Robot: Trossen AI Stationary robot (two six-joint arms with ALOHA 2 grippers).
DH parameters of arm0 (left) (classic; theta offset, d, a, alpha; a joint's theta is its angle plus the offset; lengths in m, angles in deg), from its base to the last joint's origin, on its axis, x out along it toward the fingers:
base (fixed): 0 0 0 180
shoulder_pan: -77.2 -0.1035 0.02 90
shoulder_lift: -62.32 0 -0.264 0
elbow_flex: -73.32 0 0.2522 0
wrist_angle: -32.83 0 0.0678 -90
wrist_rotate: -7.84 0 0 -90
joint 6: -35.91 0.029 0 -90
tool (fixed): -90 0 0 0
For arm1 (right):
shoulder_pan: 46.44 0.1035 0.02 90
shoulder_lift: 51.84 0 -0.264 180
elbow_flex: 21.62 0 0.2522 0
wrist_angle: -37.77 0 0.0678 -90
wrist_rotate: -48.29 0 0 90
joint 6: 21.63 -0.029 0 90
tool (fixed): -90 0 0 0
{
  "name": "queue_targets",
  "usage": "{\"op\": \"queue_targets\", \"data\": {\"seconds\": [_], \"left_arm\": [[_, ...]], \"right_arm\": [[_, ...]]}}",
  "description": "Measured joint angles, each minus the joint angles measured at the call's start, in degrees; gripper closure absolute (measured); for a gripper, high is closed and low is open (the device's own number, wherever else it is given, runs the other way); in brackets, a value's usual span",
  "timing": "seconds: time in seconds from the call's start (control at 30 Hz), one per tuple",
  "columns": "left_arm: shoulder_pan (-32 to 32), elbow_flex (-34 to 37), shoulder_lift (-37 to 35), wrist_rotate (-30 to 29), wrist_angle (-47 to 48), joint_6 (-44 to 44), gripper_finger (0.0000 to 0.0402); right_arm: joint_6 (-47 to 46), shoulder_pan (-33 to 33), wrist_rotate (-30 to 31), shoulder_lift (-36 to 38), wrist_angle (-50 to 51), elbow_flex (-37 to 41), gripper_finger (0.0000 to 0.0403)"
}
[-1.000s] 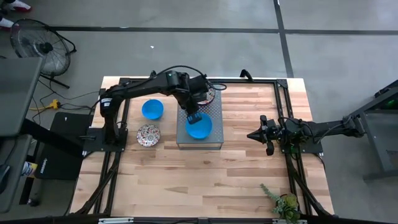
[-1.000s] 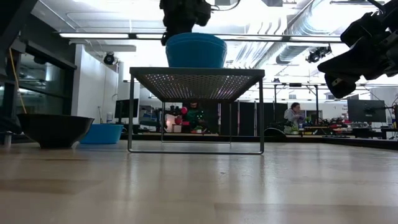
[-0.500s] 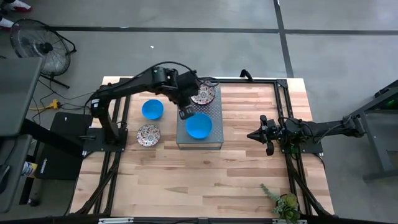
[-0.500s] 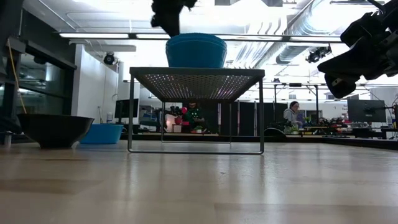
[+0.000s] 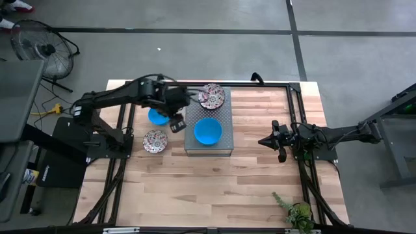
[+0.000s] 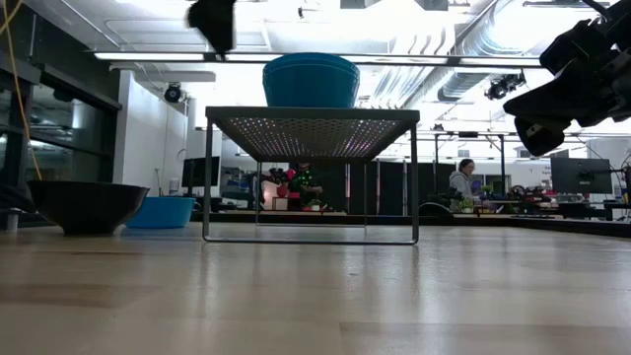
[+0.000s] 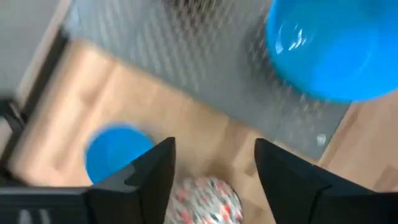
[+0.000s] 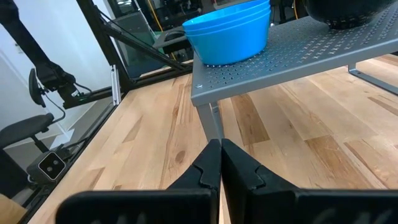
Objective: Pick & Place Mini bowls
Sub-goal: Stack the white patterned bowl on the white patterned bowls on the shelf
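Two mini bowls rest on the grey slab (image 5: 224,140) — blue stack (image 5: 208,130), patterned bowl (image 5: 212,96). Still on the table: blue bowl (image 5: 156,117), patterned bowl (image 5: 155,140). Left gripper (image 5: 177,123) empty, fingers apart; right gripper (image 5: 268,140) closed, idle — well right.

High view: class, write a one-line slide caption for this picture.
Left gripper, jaws open, hangs beside the grey rack holding a blue bowl and a patterned bowl; two more bowls wait on the table.
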Motion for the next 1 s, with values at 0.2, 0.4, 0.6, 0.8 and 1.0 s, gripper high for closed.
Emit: {"op": "queue_targets", "data": {"seconds": [0.2, 0.4, 0.6, 0.8, 1.0], "left_arm": [[2.27, 15.86, -9.4, 5.72, -2.1, -8.69, 0.0171], [6.52, 29.73, -15.56, 11.67, -3.75, -11.32, 0.017], [11.06, 39.83, -19.31, 12.51, -7.78, -7.62, 0.017], [15.27, 48.85, -22.59, 10.92, -14.43, 4.32, 0.017], [18.82, 56.59, -25.88, 9.98, -19.61, 12.67, 0.017]], "right_arm": [[0.02, -0.02, 0.0, 0.01, 0.0, 0.0, 0.0402], [0.0, -0.02, 0.02, 0.04, 0.0, 0.0, 0.0402], [0.0, 0.0, 0.02, -0.19, -0.01, 0.0, 0.0402], [0.0, 0.0, -0.01, -0.39, 0.0, 0.0, 0.0402], [0.02, 0.0, 0.0, -0.33, -0.02, 0.0, 0.0402]]}}
